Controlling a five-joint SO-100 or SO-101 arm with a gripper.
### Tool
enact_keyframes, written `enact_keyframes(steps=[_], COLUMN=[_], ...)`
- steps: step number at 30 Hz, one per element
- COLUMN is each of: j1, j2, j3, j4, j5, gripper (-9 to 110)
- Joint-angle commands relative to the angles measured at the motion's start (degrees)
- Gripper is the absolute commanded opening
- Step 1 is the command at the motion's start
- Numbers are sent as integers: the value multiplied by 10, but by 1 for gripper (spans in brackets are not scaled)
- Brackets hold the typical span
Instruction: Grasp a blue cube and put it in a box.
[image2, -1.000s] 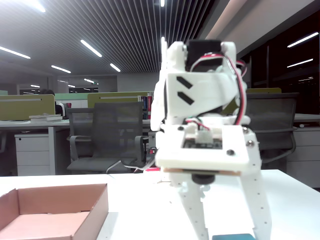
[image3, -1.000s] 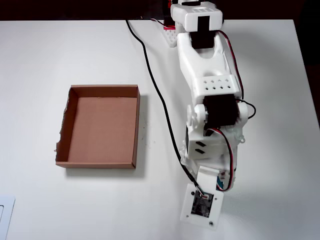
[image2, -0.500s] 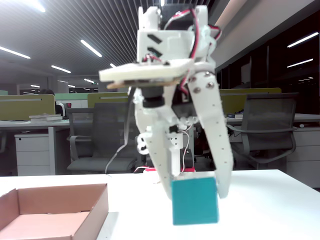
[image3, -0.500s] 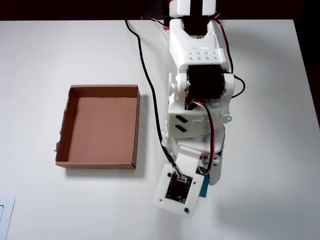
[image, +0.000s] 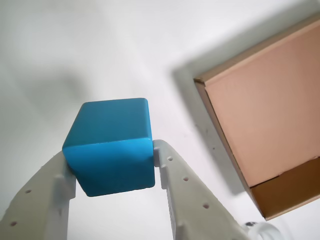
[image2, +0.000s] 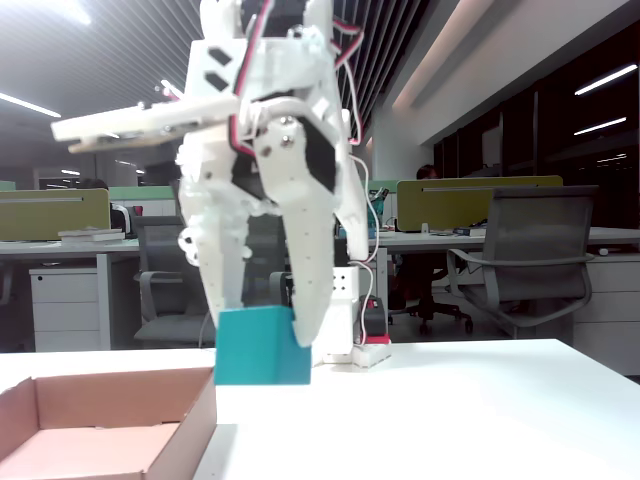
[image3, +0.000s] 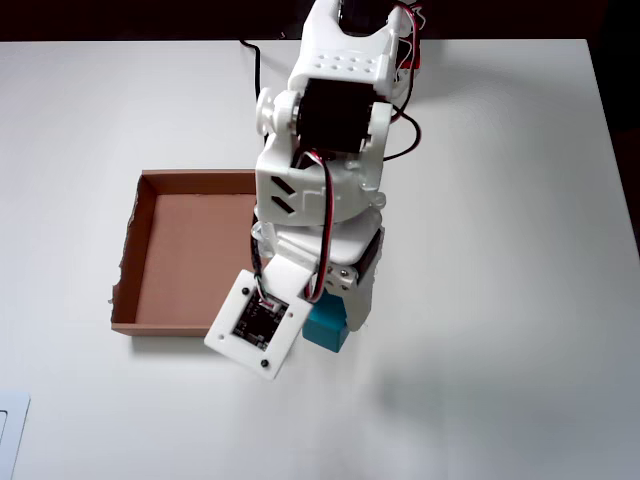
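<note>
Overhead, the white bench (image3: 520, 200) fills nearly the whole view, and the arm (image3: 330, 150) reaches down the picture from its base at the top edge, folded so that its upper links stack over one another and its wrist hangs past the box's right wall. From the fixed view the arm (image2: 265, 130) stands tall and bends over at the top, its lower links pointing almost straight down with a slight lean, and the flat camera plate (image2: 140, 122) juts out to the left. The box (image3: 150, 250) lies open on the bench to the left of the arm in the overhead view, its right part hidden under the wrist; in the fixed view its near corner (image2: 190, 415) sits low at the left, and in the wrist view its brown floor (image: 270, 115) shows at the right. The end effector (image2: 258, 335) points downward and is clamped on the cube (image2: 262, 347), one white finger (image: 182, 195) pressed against each side, as the wrist view shows plainly. The cube (image: 111, 146) is held clear above the bench, tilted a little, just beside the box's right wall and outside it; overhead, only a teal corner (image3: 328, 328) shows to the right of the camera plate.
</note>
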Motion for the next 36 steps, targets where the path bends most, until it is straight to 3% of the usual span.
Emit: enact_keyframes(steps=[1, 17, 36], j1=[18, 153, 251], j2=[64, 123, 95], j3=[5, 90, 216], j4=[8, 18, -65], j5=[-2, -10, -40], gripper=[15, 15, 15])
